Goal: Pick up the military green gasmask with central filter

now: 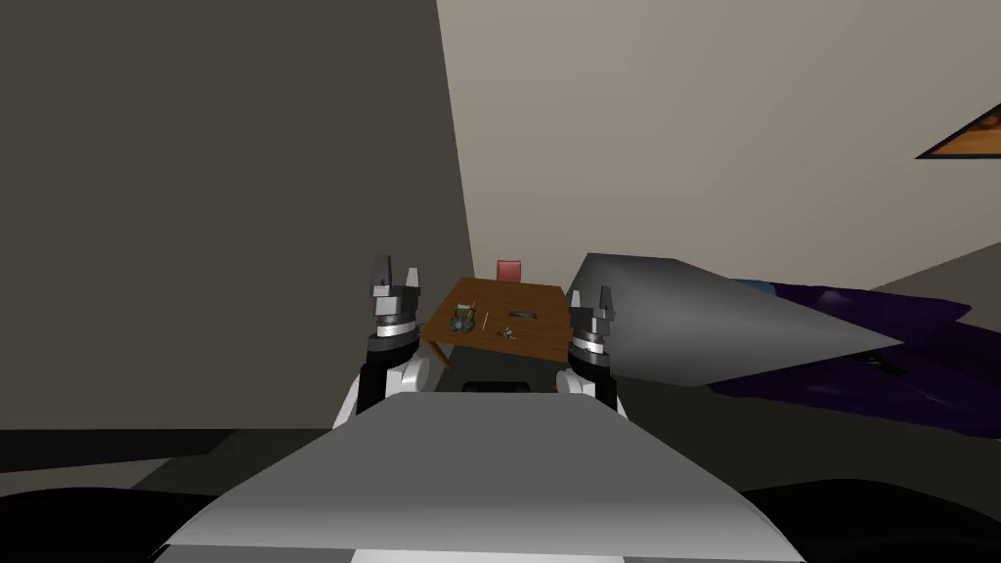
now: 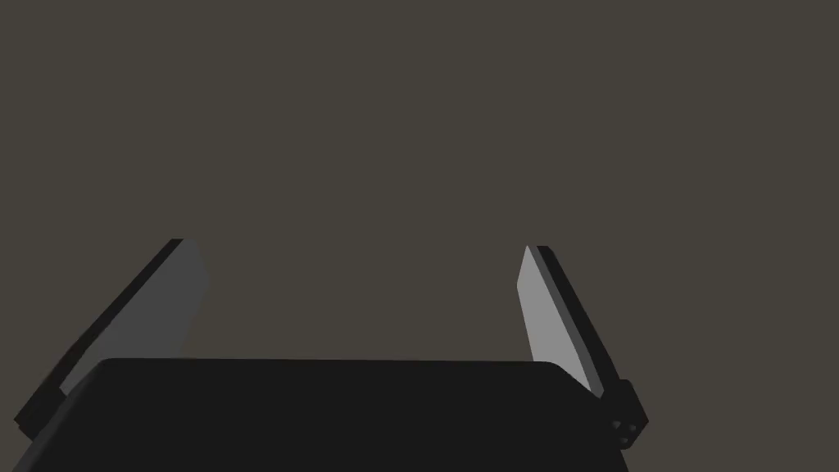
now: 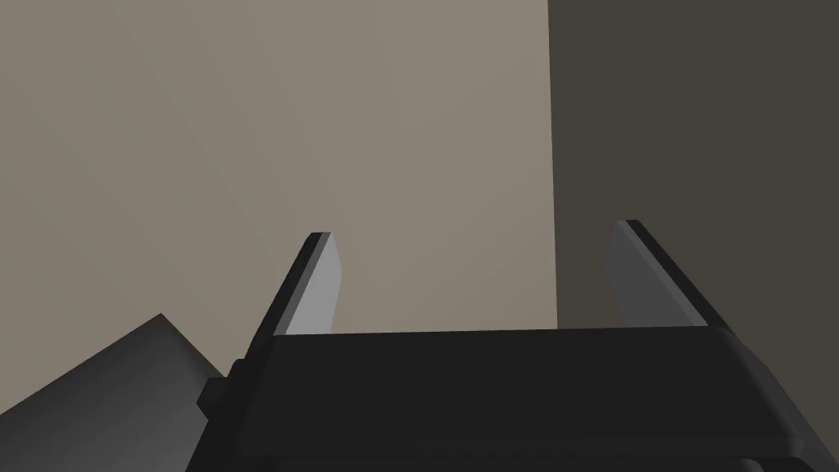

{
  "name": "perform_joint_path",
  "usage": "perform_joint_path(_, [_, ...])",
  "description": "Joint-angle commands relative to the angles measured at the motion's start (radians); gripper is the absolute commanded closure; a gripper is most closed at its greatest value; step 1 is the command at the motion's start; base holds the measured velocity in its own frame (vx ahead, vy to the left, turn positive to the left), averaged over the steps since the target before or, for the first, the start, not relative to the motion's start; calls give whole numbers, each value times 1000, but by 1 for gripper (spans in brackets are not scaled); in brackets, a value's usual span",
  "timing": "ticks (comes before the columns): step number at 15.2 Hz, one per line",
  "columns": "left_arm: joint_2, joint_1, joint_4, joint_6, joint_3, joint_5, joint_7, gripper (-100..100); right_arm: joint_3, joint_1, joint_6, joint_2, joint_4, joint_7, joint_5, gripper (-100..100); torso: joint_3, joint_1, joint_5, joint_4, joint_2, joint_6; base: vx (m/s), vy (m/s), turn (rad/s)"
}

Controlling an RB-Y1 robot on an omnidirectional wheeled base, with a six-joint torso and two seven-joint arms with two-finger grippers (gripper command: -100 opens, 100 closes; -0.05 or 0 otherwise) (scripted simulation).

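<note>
Gasmask [image 1: 462, 320] lies on the table's [image 1: 545, 340] left half, nearer the left gripper [image 1: 396, 272] than the right gripper [image 1: 592, 296]; both gape empty.

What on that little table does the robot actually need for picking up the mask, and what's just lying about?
Needed: small grey-green gasmask on the brown wooden table; left gripper and right gripper, fingers open, not yet at the table.

Lying about: thin pale stick beside the mask; flat dark object; small grey bits; red chair behind the table.
</note>
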Motion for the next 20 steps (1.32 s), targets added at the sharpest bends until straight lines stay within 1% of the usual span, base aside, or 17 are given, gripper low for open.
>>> perform_joint_path(1, [42,-3,11,0,1,-3,-1,-100,0,0,0,0,0,0,0,0,0,0,0,0,0,0,0,6,-41])
perform_joint_path(2, [42,-3,11,0,1,-3,-1,-100,0,0,0,0,0,0,0,0,0,0,0,0,0,0,-1,14,-43])
perform_joint_path(4, [97,-10,37,0,2,-8,-5,-100,0,0,0,0,0,0,0,0,0,2,0,0,0,0,-5,26,-65])
perform_joint_path(5, [102,-10,37,0,2,-8,-5,-100,0,0,0,0,0,0,0,0,0,2,0,0,0,0,-6,39,-64])
perform_joint_path(7, [157,-21,77,0,3,-18,-10,-100,0,0,0,0,0,0,0,0,0,3,1,0,0,0,-8,48,-103])
perform_joint_path(8, [160,-21,77,0,3,-18,-10,-100,0,0,0,0,0,0,0,0,0,4,1,0,0,0,-5,55,-113])
perform_joint_path(10, [212,-35,130,0,3,-29,-17,-100,0,0,0,0,0,0,0,0,0,4,1,0,0,0,-6,55,-139])
perform_joint_path(11, [212,-35,130,0,3,-29,-17,-100,0,0,0,0,0,0,0,0,0,5,1,0,0,0,-11,65,-134])
perform_joint_path(13, [260,-51,189,1,4,-43,-25,-100,0,0,0,0,0,0,0,0,0,6,1,0,0,0,-13,76,-185])
perform_joint_path(14, [260,-51,192,1,4,-43,-25,-100,0,0,0,0,0,0,0,0,0,6,1,0,0,1,-10,74,-156])
perform_joint_path(15, [283,-60,227,1,4,-51,-29,-100,0,0,0,0,0,0,0,0,0,6,1,0,0,0,-12,73,-148])
perform_joint_path(16, [283,-60,227,1,4,-51,-29,-100,0,0,0,0,0,0,0,0,0,6,1,0,0,0,-16,67,-117])
perform_joint_path(17, [304,-70,264,1,4,-59,-34,-100,0,0,0,0,0,0,0,0,0,6,1,0,0,0,-15,63,-151])
perform_joint_path(18, [323,-80,289,1,3,-68,-39,-100,0,0,0,0,0,0,0,0,0,6,1,0,0,0,-26,82,-262])
perform_joint_path(19, [323,-80,303,1,3,-68,-39,-100,0,0,0,0,0,0,0,0,0,6,1,0,1,1,-26,82,-190])
perform_joint_path(20, [342,-90,331,2,3,-77,-44,-100,0,0,0,0,0,0,0,0,0,7,1,0,1,0,-27,77,-198])
